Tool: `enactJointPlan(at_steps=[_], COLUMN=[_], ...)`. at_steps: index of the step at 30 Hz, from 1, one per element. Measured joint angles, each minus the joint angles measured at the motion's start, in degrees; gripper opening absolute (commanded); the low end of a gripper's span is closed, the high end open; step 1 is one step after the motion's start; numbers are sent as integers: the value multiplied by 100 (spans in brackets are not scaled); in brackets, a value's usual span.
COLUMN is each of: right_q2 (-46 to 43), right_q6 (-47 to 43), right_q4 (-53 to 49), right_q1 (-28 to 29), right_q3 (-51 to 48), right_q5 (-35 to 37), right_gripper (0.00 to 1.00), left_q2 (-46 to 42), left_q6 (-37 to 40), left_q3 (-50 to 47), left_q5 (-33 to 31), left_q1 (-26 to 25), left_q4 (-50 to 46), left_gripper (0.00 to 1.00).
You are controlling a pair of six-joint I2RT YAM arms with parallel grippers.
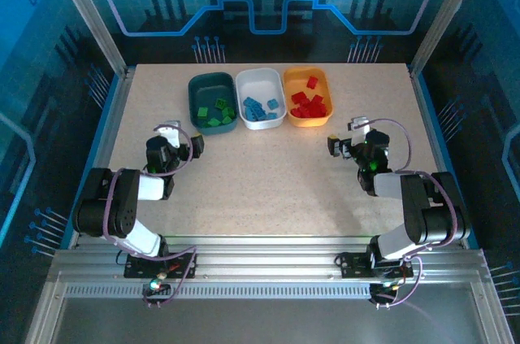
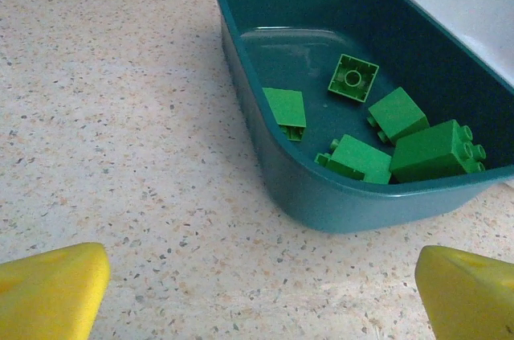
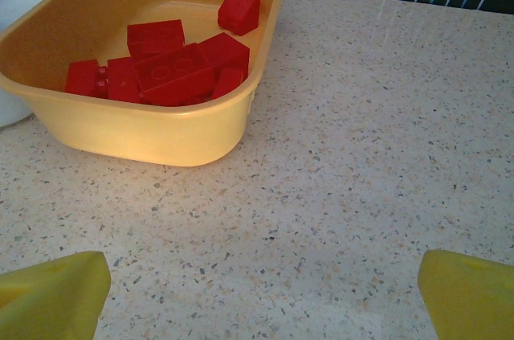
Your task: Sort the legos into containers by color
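Left gripper [image 2: 261, 292] and right gripper [image 3: 261, 292] gape wide, empty — sorting looks done. Ahead of their fingers [image 2: 48, 288]: teal tray [image 2: 321, 195] of green legos [image 2: 422, 151], orange tray [image 3: 161, 135] of red legos [image 3: 173, 71].

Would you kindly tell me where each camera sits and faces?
Top external: above, behind the arms, looking down at the table; left gripper and right gripper show.
Left wrist: low, facing the teal tray; own fingertips show.
Right wrist: low, facing the orange tray; own fingertips show.
Shared: the top view sees both trays.
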Motion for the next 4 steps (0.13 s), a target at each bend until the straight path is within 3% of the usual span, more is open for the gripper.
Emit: enactJointPlan(at_steps=[4], right_q2=[0], right_q6=[2], right_q4=[0], right_q1=[0], right_q3=[0], right_q5=[0], right_gripper=[100], left_q2=[0], left_q6=[2], left_q3=[0], left_q5=[0], left_q1=[0], left_q4=[-11], left_gripper=[99])
